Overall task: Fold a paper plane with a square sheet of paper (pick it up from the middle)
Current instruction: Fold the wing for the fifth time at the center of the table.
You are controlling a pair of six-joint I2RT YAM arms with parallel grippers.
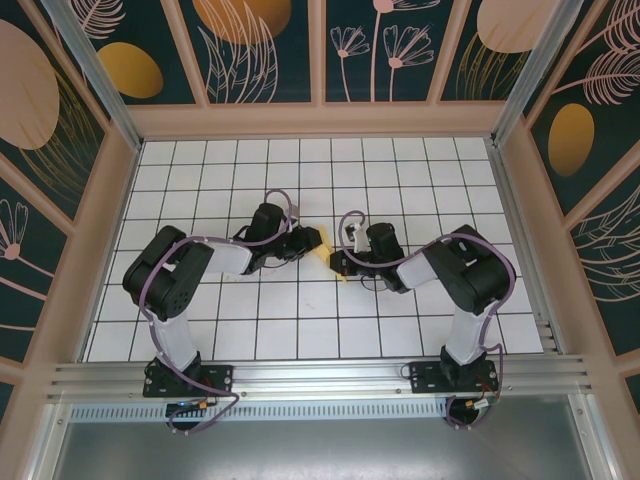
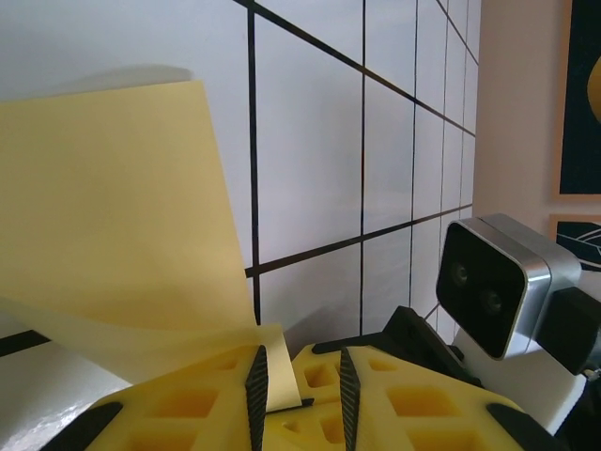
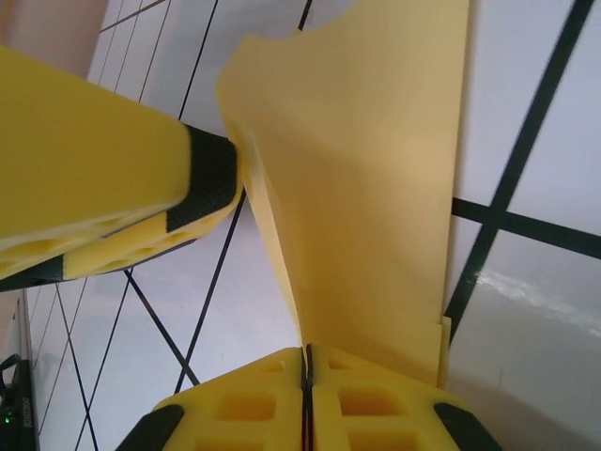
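– Two arms are reaching in toward the middle of the gridded table [image 1: 300, 330], the left arm [image 1: 190, 265] from the left, the right arm [image 1: 465, 265] from the right. Where is the sheet of paper [image 3: 366, 169] sitting?
– It is standing up between them, pale yellow and creased, with a fold line running along it. Seen from above, it is showing as a small yellow patch where they meet.
– What is the right gripper [image 3: 306, 362] doing?
– It is pinching the sheet: its two yellow fingers [image 3: 244, 413] are pressing flat together, and the paper is rising straight out of the seam between them.
– And the left gripper [image 2: 300, 362]?
– Its jaws are standing a narrow way apart (a clear gap is showing between the two black pads [image 2: 255, 385]). A corner of the sheet is dipping into that gap, lying against one pad. From the right wrist, one of those pads is touching the paper's edge.
– Is the sheet touching the table?
– I am not managing to tell; its lower edge is hiding behind the fingers.
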